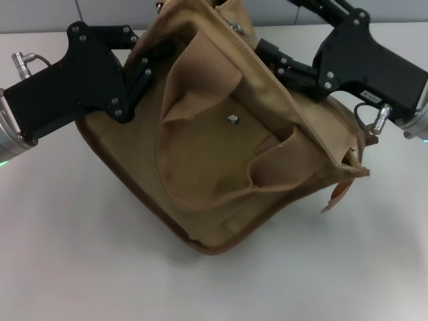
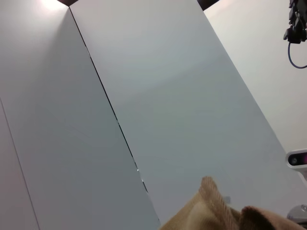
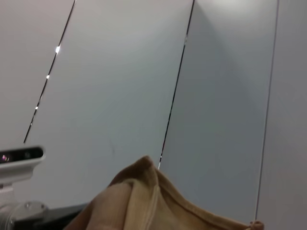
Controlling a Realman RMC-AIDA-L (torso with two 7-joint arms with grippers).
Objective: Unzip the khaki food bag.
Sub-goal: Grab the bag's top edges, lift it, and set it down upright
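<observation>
The khaki food bag [image 1: 221, 160] is tilted up, its lower corner resting on the white table [image 1: 80, 254], the front pocket with its metal snap [image 1: 232, 120] facing me. One loop handle [image 1: 200, 73] lies folded over the front. My left gripper [image 1: 148, 67] holds the bag's upper left side. My right gripper [image 1: 266, 52] is open at its top edge near the zipper line [image 1: 235, 27]. Only the left fingertips are closed on the fabric. Tan fabric shows close up in the left wrist view [image 2: 216, 211] and the right wrist view [image 3: 139, 201]. The zipper pull is hidden.
A brown tab [image 1: 338, 190] hangs off the bag's right end. Both wrist views look up at grey wall panels [image 2: 168, 96]. A white camera head shows in the left wrist view [image 2: 297, 158] and the right wrist view [image 3: 19, 155].
</observation>
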